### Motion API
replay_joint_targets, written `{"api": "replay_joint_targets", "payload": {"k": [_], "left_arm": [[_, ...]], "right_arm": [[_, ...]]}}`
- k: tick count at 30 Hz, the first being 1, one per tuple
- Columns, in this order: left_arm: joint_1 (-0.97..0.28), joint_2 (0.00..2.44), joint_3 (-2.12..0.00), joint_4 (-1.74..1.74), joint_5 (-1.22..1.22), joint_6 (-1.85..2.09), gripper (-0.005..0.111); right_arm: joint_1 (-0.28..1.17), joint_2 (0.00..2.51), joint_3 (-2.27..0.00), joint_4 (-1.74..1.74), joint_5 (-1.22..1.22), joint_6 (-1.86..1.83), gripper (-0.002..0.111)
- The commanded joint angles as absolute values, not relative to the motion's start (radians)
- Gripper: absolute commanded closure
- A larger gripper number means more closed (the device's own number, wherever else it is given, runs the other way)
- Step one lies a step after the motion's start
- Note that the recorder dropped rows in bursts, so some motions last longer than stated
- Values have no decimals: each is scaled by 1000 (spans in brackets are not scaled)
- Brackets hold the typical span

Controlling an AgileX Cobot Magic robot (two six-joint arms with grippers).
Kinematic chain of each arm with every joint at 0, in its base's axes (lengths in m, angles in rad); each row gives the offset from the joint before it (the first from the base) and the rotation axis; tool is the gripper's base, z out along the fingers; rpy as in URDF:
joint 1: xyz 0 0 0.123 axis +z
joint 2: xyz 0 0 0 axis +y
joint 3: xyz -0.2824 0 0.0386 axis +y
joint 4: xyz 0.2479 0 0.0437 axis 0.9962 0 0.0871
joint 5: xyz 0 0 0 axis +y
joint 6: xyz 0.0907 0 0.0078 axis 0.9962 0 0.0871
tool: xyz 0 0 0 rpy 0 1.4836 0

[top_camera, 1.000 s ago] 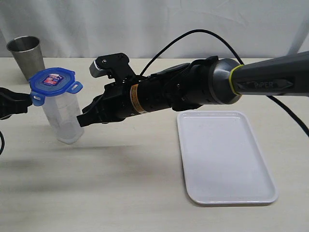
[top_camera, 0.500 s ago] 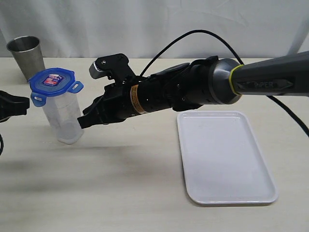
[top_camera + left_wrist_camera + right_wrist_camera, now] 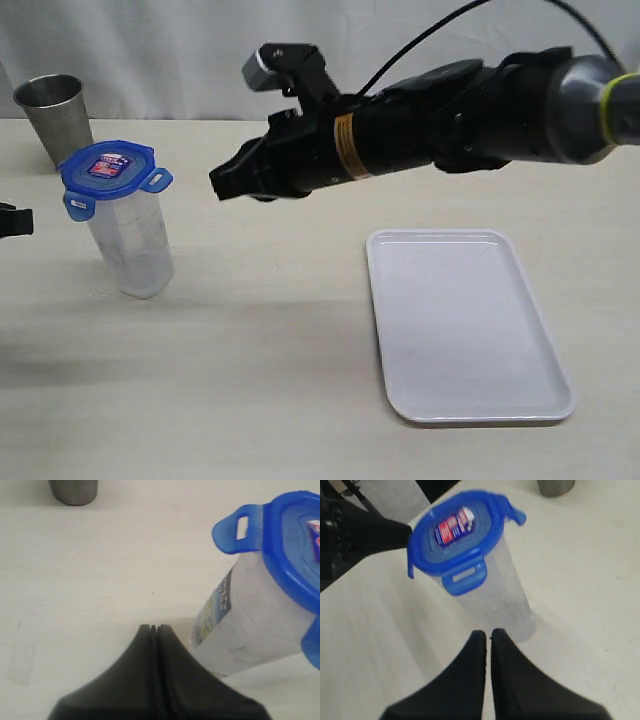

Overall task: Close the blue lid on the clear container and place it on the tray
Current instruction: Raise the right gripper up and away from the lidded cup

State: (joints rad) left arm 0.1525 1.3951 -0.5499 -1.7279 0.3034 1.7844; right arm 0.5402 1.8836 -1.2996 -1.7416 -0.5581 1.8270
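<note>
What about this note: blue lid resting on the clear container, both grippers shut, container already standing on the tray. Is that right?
No. The clear container, blue lid on it, stands on the table, left of the tray and apart from it; the exterior view shows this. Left gripper and right gripper are indeed shut.

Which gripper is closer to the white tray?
Right. In the exterior view, the right gripper hovers above the table, a bit to the left of the tray. The left gripper is at the far left edge, beyond the container.
</note>
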Motion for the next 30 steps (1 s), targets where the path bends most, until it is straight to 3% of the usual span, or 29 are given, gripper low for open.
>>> {"api": "replay_joint_targets", "payload": {"k": [1, 7, 11, 15, 19, 20, 21, 22, 23, 24, 25, 30], "left_arm": [[155, 1398, -562, -1744, 259, 1804, 107], [155, 1432, -572, -1744, 245, 1778, 107], [155, 1436, -572, -1744, 268, 1775, 107], [157, 1439, -583, -1744, 254, 1775, 107], [175, 1455, -614, -1744, 255, 1775, 107], [175, 1472, -625, -1744, 253, 1779, 107], [175, 1497, -631, -1744, 260, 1782, 107], [175, 1510, -631, -1744, 265, 1783, 107], [175, 1528, -629, -1744, 279, 1783, 107], [175, 1536, -629, -1744, 281, 1785, 107], [175, 1542, -626, -1744, 296, 1788, 107], [175, 1542, -611, -1736, 445, 1841, 107]], "right_arm": [[569, 1783, -1318, -1744, -493, 1896, 104], [617, 1862, -1571, -1744, -636, 2040, 104], [632, 1935, -1666, -1744, -570, 1903, 104], [710, 1915, -1602, -1744, -216, 1740, 104], [894, 1883, -1525, -1718, 529, 1370, 104], [925, 1890, -1575, -1509, 636, 1104, 104], [912, 1907, -1698, -1013, 633, 621, 104], [887, 1918, -1758, -782, 648, 428, 104], [839, 1953, -1894, -321, 750, 49, 104], [818, 1977, -1963, -144, 813, -80, 104], [802, 2029, -2074, 10, 916, -188, 104], [805, 2277, -2408, 46, 1165, -220, 104]]}}
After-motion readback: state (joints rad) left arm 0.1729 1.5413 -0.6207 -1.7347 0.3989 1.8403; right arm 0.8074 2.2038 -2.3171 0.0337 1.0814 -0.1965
